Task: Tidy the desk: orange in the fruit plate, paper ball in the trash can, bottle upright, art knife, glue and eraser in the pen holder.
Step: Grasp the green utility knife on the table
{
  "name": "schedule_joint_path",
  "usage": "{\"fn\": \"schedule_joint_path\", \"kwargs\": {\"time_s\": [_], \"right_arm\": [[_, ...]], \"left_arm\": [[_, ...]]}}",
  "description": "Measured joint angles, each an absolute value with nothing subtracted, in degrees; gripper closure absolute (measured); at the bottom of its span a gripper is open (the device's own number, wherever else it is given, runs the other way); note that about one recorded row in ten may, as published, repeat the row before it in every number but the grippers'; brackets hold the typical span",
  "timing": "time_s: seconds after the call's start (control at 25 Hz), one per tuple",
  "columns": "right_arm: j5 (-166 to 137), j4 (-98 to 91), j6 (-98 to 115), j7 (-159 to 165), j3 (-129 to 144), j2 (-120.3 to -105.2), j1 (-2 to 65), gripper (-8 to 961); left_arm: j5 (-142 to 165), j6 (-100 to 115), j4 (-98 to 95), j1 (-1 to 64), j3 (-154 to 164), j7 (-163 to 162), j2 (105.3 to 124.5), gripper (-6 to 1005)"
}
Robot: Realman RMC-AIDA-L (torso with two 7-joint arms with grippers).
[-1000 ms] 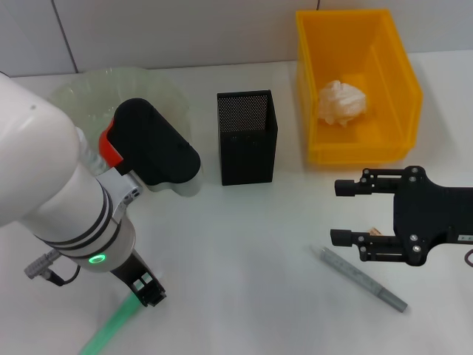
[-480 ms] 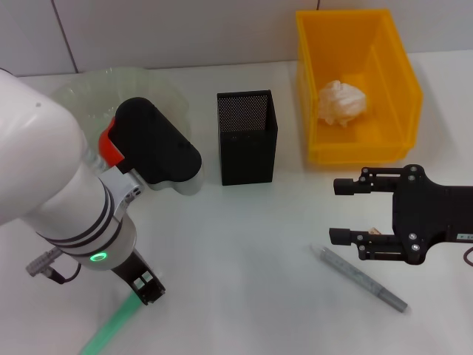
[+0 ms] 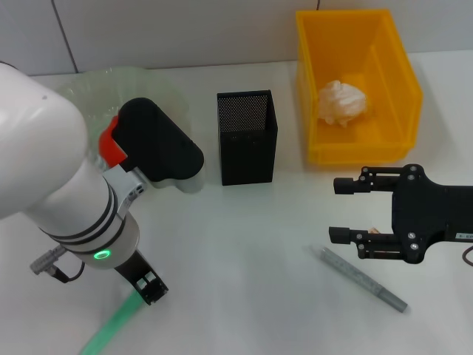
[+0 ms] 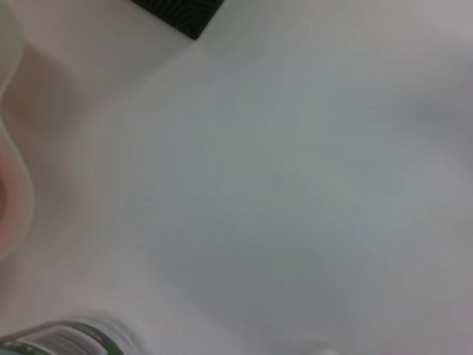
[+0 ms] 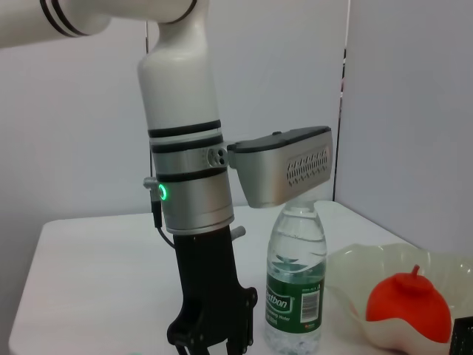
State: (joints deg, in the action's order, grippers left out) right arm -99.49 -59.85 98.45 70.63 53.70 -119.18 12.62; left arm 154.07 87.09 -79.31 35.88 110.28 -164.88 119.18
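Orange [image 5: 408,305] sits in plate [image 5: 355,260], paper ball [image 3: 341,102] in bin [image 3: 403,81], bottle [image 5: 295,279] upright. Your right gripper [image 3: 347,211] hovers wide open and empty by the eraser [image 3: 377,232]; keep it still and open next. Left gripper [image 5: 211,336] hangs beside bottle; grip unclear.
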Motion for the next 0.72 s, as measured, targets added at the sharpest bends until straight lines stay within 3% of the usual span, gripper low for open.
{"fn": "schedule_joint_path", "kwargs": {"time_s": [0.72], "right_arm": [[-99.5,-59.9,98.3,70.6,53.6,-119.09,12.7,301]], "left_arm": [[152.6,87.4,-79.1,36.1,108.2,-164.9,119.18,791]]}}
